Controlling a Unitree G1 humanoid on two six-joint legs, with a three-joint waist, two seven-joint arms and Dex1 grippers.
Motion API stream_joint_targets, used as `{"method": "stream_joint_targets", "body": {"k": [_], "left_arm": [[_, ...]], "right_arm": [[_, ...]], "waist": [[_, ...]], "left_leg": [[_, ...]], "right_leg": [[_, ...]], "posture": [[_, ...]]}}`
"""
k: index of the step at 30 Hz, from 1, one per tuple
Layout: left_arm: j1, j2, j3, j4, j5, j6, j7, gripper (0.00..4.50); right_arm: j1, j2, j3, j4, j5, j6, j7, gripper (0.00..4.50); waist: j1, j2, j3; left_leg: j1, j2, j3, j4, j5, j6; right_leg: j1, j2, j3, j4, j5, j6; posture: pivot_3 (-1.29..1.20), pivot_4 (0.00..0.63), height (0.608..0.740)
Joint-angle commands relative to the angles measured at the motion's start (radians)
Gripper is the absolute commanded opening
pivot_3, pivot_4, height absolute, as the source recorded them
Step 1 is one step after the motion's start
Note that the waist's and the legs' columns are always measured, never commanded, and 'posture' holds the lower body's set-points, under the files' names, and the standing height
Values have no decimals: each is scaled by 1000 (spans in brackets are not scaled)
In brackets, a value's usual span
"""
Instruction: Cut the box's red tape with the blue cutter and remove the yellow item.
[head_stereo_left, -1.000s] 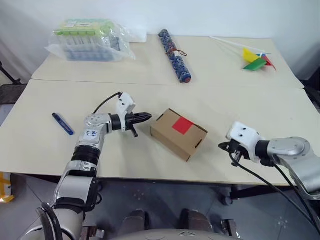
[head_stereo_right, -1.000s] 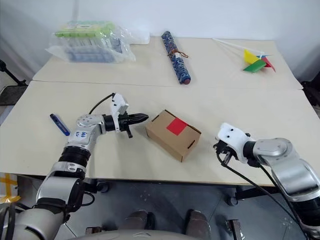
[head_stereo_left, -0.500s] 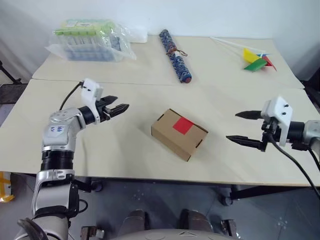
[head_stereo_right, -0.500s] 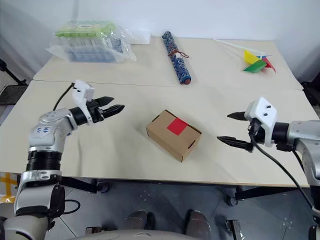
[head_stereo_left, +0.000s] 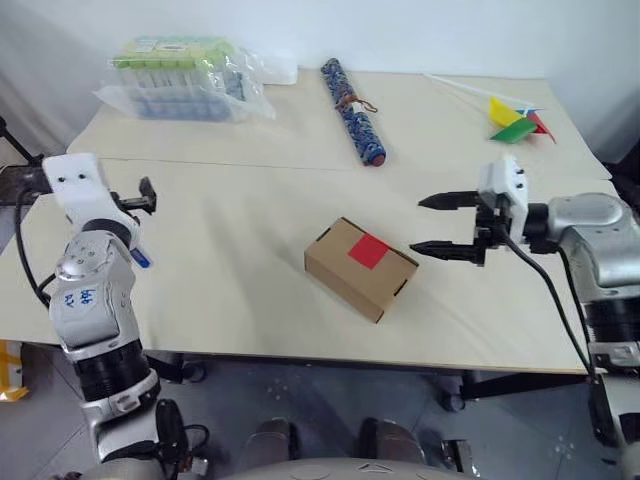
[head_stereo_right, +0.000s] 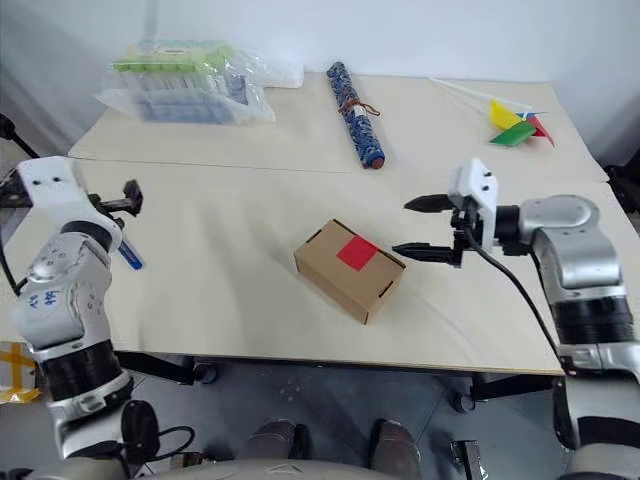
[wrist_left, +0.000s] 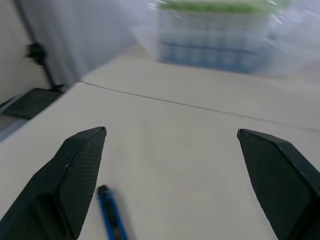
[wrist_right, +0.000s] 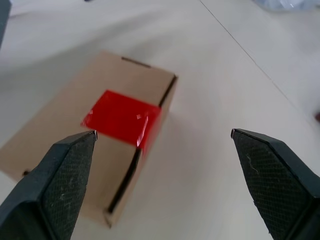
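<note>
Cardboard box (head_stereo_left: 360, 267) closed (red tape (head_stereo_left: 368, 251) intact), right gripper (head_stereo_left: 438, 225) wide

From my remote station this reads as a robot test room or lab, not a home. Two plain beige tables pushed together form one tabletop (head_stereo_left: 250, 190), seam visible, set on castors over a grey hard floor (head_stereo_left: 330, 400). Bare white wall (head_stereo_left: 400, 30) behind, no furnishing. Props laid out well apart like trial items: a small cardboard box (head_stereo_left: 360, 268) with a red tape (head_stereo_left: 368, 251) patch, a plastic-wrapped pack of bottles (head_stereo_left: 185, 78), a blue patterned roll (head_stereo_left: 352, 97), a paper pinwheel (head_stereo_left: 513, 122), a blue cutter (wrist_left: 111, 212). Exposed cable (head_stereo_left: 555, 300) runs along my right arm.
</note>
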Motion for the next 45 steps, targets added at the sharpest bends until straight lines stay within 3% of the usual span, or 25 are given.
{"method": "stream_joint_targets", "body": {"k": [1, 7, 18, 29, 45], "left_arm": [[-24, -54, 47, -78, 76, 95, 171, 4453], [-139, -162, 140, -45, 142, 229, 385, 4453], [-312, -225, 300, 64, 122, 446, 445, 4453], [-291, -191, 266, 136, 140, 543, 383, 4453], [-302, -111, 191, 344, 130, 501, 319, 4453]], "right_arm": [[-92, 37, 4, 59, 9, -44, 67, 4500], [-264, 114, 44, 249, -33, -156, 179, 4500], [-320, 153, 57, 300, -54, -192, 246, 4500], [-268, 132, 56, 213, -44, -145, 246, 4500], [-224, 124, 50, 137, -41, -95, 215, 4500]], "waist": [[-1, 0, 0], [0, -2, 1], [-2, -4, 2], [-3, -5, 3], [0, -4, 3]], "left_leg": [[0, 0, 0, 0, 0, 0], [0, 0, 0, 0, 0, 0], [-1, 0, -3, -1, 0, 0], [0, 0, -3, -1, 0, -1], [2, 0, -1, 0, 0, -2]], "right_leg": [[0, 0, 0, 0, 0, 0], [0, 1, 2, 0, 0, 0], [0, 1, 2, 0, 0, 0], [-1, 1, 3, 0, 0, 0], [-1, 1, 6, 3, 0, 0]], "posture": [[0, 150, 740], [0, 150, 740], [0, 150, 740], [0, 150, 740], [0, 150, 740]]}}
